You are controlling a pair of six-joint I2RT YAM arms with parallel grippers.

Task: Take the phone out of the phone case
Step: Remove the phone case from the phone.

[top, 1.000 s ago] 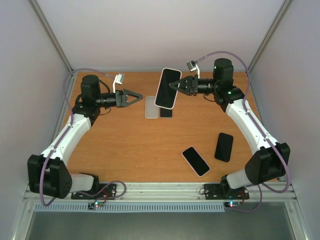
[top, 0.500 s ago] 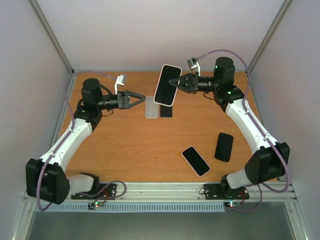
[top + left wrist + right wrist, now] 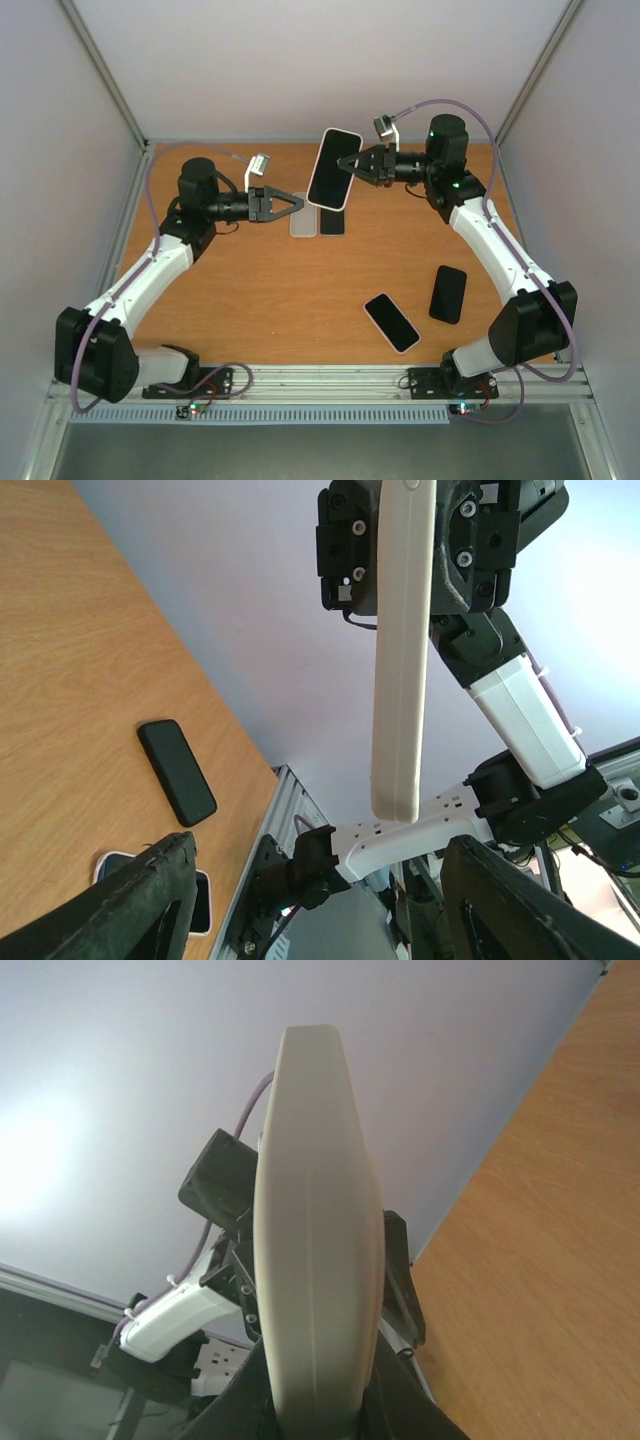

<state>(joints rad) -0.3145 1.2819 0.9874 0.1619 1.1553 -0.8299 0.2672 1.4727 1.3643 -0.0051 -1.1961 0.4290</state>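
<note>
Cream phone case point(image 3: 400, 650), edge-on at wrists

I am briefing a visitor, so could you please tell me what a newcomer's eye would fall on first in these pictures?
The white-cased phone, held in the air over the far middle of the table by the shut right gripper, stands out first. The left gripper, jaws open, points at it from the left without touching. A white-rimmed phone and a black phone lie flat at the near right.

White arm links point(image 3: 150, 275), black joints point(image 3: 198, 178), black left gripper point(image 3: 298, 202), purple cables point(image 3: 450, 102); green lights point(image 3: 457, 184)
</note>
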